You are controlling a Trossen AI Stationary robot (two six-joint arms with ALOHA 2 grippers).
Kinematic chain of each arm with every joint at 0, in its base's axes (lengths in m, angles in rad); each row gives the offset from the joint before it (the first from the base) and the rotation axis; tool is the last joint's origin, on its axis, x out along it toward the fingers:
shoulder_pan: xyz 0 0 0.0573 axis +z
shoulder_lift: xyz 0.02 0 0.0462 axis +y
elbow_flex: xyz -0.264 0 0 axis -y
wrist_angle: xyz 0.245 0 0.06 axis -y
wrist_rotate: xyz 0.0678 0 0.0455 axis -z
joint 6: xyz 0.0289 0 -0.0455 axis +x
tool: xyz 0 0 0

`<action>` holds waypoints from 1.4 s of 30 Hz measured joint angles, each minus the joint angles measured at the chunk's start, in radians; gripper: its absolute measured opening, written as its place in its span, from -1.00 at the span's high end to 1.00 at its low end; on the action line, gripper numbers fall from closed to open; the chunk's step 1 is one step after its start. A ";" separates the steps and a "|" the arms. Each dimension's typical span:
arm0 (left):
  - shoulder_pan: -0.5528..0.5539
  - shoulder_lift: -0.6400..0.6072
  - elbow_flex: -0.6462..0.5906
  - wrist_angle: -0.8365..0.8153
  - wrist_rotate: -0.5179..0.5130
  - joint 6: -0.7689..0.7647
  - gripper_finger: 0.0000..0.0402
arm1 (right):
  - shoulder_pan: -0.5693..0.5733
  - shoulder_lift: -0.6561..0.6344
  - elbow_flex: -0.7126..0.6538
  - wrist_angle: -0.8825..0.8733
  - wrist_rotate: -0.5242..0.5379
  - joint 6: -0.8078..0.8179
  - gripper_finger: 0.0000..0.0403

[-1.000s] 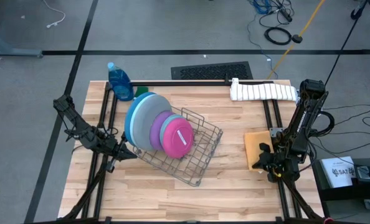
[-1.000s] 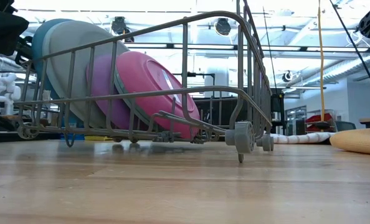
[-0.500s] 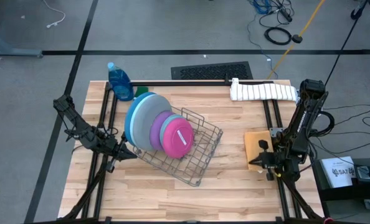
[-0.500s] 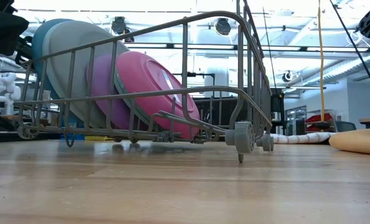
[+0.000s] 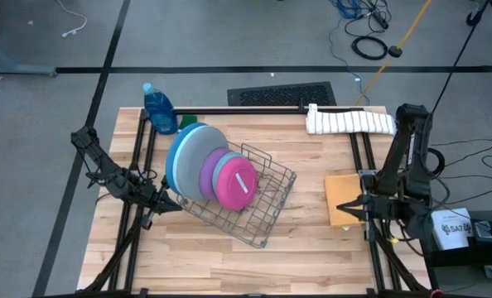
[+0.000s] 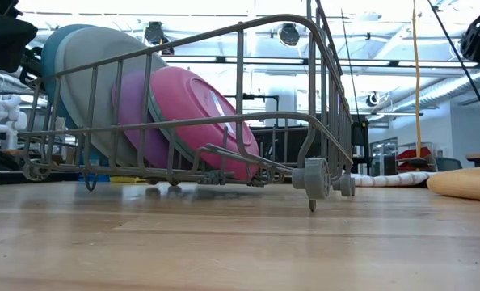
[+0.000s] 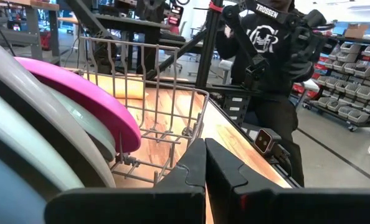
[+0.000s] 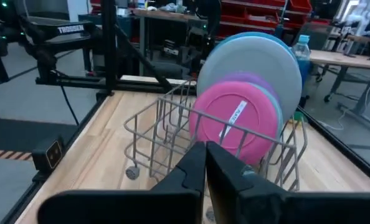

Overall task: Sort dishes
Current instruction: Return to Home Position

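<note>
Several plates stand on edge in a grey wire rack (image 5: 254, 207) in the middle of the table: a pale blue and a grey large plate (image 5: 190, 153) at the back, then a purple one (image 5: 209, 172), a teal one and a pink one (image 5: 236, 184) in front. The pink plate (image 8: 238, 121) faces the right wrist view. My left gripper (image 5: 176, 205) is shut and hovers well above the table at the rack's near-left corner, apart from it. My right gripper (image 5: 341, 207) is shut and hovers over the orange sponge (image 5: 339, 197) by the table's right edge.
A blue bottle (image 5: 159, 109) stands at the far left corner. A rolled white towel (image 5: 349, 122) lies along the far right edge. Bare wood lies near the rack and between rack and sponge. A person in black (image 7: 266, 56) stands beyond the table.
My right arm has lifted off the table near the sponge and swung level, its gripper now pointing toward the rack; its fingers stay shut. The rack, the plates and my left arm have not moved.
</note>
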 joint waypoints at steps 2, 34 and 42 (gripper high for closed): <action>0.000 0.000 0.000 0.000 0.000 0.000 1.00 | 0.001 -0.016 0.001 -0.009 -0.025 -0.005 0.97; 0.000 0.000 0.000 0.000 -0.001 0.000 1.00 | -0.405 -0.599 -0.551 0.636 -1.107 -0.606 0.97; 0.000 0.001 0.000 0.000 0.000 0.000 1.00 | -0.833 -0.755 -0.552 0.475 -1.486 -0.611 0.97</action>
